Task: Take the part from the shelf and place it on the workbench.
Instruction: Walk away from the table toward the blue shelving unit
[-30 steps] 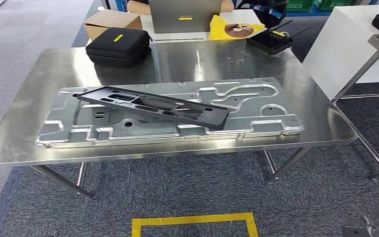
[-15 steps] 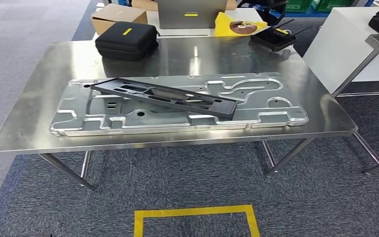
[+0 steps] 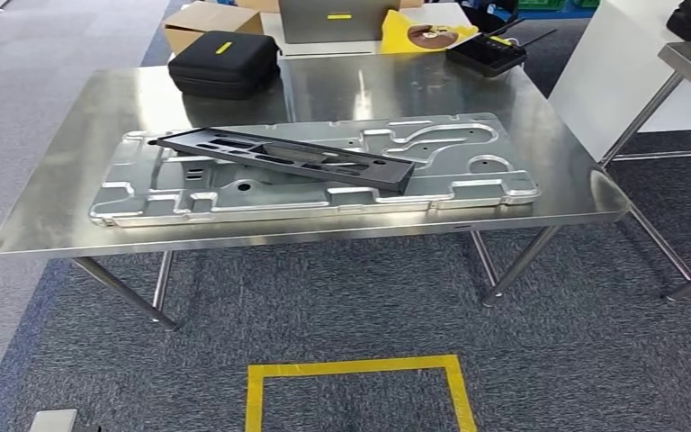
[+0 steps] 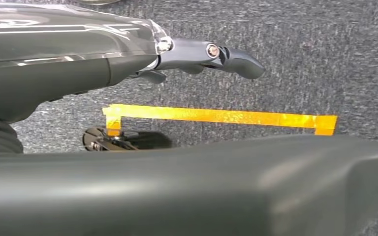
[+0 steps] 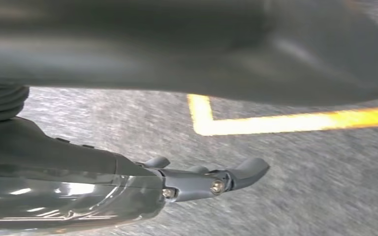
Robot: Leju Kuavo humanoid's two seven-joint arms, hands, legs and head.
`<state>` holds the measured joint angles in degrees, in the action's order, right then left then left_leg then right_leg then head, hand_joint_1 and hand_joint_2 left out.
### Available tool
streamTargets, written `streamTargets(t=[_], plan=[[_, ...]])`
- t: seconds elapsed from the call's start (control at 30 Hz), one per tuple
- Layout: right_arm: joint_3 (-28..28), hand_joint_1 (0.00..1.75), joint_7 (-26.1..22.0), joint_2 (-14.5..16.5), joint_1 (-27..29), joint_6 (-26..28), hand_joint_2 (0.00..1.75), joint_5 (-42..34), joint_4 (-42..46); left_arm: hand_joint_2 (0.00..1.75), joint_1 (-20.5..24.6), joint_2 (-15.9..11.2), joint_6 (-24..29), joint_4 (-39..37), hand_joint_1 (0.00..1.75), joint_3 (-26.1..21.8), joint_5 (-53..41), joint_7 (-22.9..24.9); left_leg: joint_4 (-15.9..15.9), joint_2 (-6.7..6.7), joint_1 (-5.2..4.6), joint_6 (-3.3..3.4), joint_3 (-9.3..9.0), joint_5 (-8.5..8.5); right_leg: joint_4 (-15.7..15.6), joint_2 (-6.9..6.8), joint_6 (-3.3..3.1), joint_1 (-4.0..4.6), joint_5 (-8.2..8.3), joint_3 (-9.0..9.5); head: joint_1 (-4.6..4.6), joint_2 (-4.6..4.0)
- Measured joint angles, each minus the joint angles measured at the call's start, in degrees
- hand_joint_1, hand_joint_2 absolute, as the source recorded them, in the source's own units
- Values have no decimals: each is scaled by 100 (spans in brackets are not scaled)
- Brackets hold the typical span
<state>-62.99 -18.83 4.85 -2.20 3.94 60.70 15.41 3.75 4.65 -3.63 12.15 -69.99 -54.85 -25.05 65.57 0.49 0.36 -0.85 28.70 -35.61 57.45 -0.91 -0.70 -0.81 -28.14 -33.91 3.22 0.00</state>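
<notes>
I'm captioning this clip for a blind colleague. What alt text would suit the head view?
A long black part lies diagonally on a large machined metal plate, on a steel workbench. A black zip case sits at the bench's far left, and yellow floor tape marks the grey carpet in front of it.

Head cam: high, looks fwd and down on the workbench (image 3: 72, 180), not close. L and R wrist cams: hang low, face the carpet (image 4: 325, 59), close. All three share the yellow floor tape (image 3: 360, 367).
</notes>
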Motion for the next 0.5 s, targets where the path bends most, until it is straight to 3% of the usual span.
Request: streamTargets(t=[0.07,0.13,0.2,0.23,0.27,0.33,0.37,0.4,0.43,0.5], plan=[[27,0,125,20,-15,-33,0,57,-68,0,26,1,0,0,0,0,-3,0,-823,-5,-16,51,-520,85,43,3,53,15,89,-95,-1,0],[55,0,247,36,-25,-53,0,121,-117,0,41,4,0,0,0,0,-8,0,-1125,-7,-43,99,-654,43,50,1,121,21,193,-148,-3,0],[85,0,373,46,-24,-99,0,198,-163,0,38,17,0,0,0,0,-18,0,-1128,8,-39,187,-567,119,59,10,191,5,208,-193,-5,0],[103,0,439,54,-19,-140,0,233,-186,0,37,23,0,0,0,0,-26,1,-1129,21,-32,244,-509,183,145,21,216,-1,69,-231,-7,0],[123,0,497,58,-16,-186,0,260,-206,0,39,30,0,0,0,0,-35,2,-1134,33,-23,289,-438,256,331,33,234,-6,-171,-293,-9,0],[163,0,590,69,-21,-262,0,292,-234,0,44,34,0,0,0,0,-52,1,-1124,48,-33,328,-270,390,991,44,256,-8,-760,-442,-12,0],[178,0,631,71,-24,-296,0,305,-246,0,44,36,0,0,0,0,-58,1,-1109,53,-39,329,-175,455,1342,46,270,-8,-928,-487,-12,0],[190,0,672,74,-27,-323,0,319,-258,0,44,39,0,0,0,0,-63,1,-1084,59,-43,328,-71,516,1583,47,284,-8,-956,-472,-12,0],[200,0,709,77,-28,-344,0,330,-269,0,44,43,0,0,0,0,-66,1,-1046,63,-45,322,37,569,1654,48,296,-8,-864,-377,-13,0],[221,0,792,83,-42,-376,0,350,-282,0,48,53,0,0,0,0,-71,2,-940,67,-44,294,241,645,1195,51,298,-9,-567,87,-14,0]])
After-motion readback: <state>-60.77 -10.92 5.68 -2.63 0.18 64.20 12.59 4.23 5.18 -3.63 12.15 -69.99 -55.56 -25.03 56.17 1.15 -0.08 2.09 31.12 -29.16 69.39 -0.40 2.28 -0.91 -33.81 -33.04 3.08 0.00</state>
